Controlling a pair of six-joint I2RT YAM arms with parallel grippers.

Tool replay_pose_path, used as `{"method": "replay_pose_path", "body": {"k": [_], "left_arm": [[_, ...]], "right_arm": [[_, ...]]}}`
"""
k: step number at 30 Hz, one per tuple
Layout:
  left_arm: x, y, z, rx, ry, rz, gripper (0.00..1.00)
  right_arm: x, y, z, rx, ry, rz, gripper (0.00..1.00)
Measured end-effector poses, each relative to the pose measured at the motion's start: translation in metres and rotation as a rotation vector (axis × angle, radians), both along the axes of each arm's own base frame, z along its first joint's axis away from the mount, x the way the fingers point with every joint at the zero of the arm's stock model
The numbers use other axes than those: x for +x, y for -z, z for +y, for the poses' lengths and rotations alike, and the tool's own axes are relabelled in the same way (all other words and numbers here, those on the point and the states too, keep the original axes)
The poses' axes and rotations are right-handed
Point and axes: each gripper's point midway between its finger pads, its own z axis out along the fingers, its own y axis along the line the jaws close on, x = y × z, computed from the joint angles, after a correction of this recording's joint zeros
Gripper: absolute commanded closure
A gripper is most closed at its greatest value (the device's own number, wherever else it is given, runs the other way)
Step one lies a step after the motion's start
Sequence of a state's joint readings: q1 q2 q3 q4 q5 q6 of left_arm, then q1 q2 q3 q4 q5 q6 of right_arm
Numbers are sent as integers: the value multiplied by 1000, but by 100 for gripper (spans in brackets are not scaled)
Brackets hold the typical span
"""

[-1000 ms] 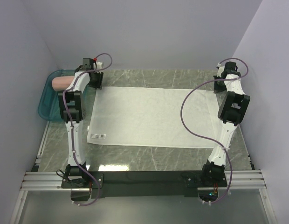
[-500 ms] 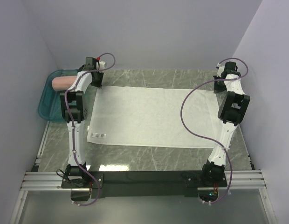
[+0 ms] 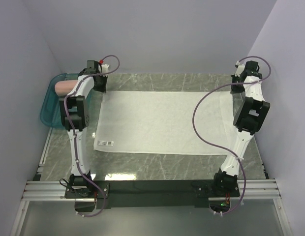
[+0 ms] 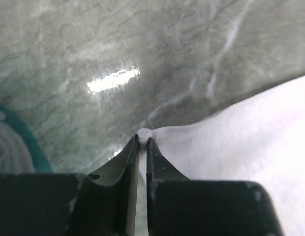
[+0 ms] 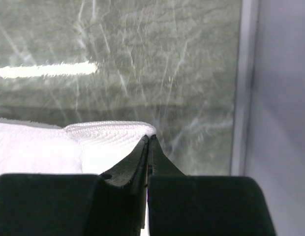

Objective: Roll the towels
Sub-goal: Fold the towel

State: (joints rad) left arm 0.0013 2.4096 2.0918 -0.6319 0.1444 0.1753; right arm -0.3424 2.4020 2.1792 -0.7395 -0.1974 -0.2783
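Note:
The white towel (image 3: 162,123) lies spread flat on the marble table, its small printed label (image 3: 105,143) near the front left corner. My left gripper (image 3: 100,88) is shut on the towel's far left corner (image 4: 144,133). My right gripper (image 3: 237,91) is shut on the far right corner, where the cloth (image 5: 113,132) folds up against the fingertips. The salmon-pink towel (image 3: 65,86) lies rolled in the teal tray (image 3: 48,113) at the far left.
The teal tray's edge (image 4: 29,142) shows at the left of the left wrist view. The table's metal right edge (image 5: 245,83) and the lilac wall stand close to the right gripper. Walls enclose the table on three sides.
The right arm has lifted and moved back toward the far right corner with its towel corner. The left gripper has shifted slightly; the towel's left edge sits a little farther right.

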Motion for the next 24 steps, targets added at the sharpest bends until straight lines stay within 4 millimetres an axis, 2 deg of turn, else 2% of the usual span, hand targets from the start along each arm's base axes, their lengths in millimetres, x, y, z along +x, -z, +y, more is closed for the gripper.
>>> {"method": "replay_pose_path", "body": {"k": [4,7,10,13,17,21,24], "left_arm": [[-9,-28,1,-33,16,-40,100],[-16,-56,3,-48,25,-92,100],[-21,-83,4,-60,43,-140,100],[-31,-101,5,-68,73,-165,100],[-62,-107,10,-78,115,-151,100],[-107,-104,20,-83,159,-102,100],[-133,-103,24,-78,196,-75,100]], "right_arm": [[-11,-28,-1,6,4,-35,100],[-21,-45,1,11,2,-56,100],[-31,-53,5,18,-5,-58,100],[-42,-57,9,29,-16,-55,100],[-64,-57,12,48,-33,-33,100],[-92,-59,14,50,-57,-5,100],[-116,-60,16,39,-79,17,100]]}}
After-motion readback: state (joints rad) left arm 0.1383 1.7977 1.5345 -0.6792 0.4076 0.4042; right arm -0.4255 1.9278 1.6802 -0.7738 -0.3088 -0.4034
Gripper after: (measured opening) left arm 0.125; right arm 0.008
